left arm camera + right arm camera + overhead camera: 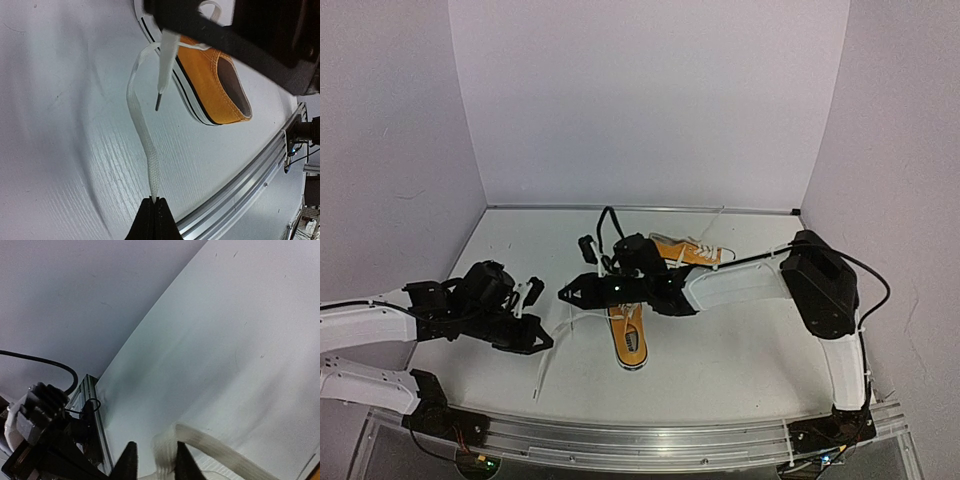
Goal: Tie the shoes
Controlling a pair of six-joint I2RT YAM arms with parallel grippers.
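Left claw point(154, 201): clenched partway along a white lace point(142, 130), which runs up to the near shoe point(630, 340). Right claw point(156, 446): released, fingers parted, with a blurred lace loop point(165, 452) between them. The near shoe lies at the centre of the bench point(750, 350) — the second shoe point(692, 250) sits near it at 1 o'clock. Left claw stands at the near shoe's 9 o'clock.
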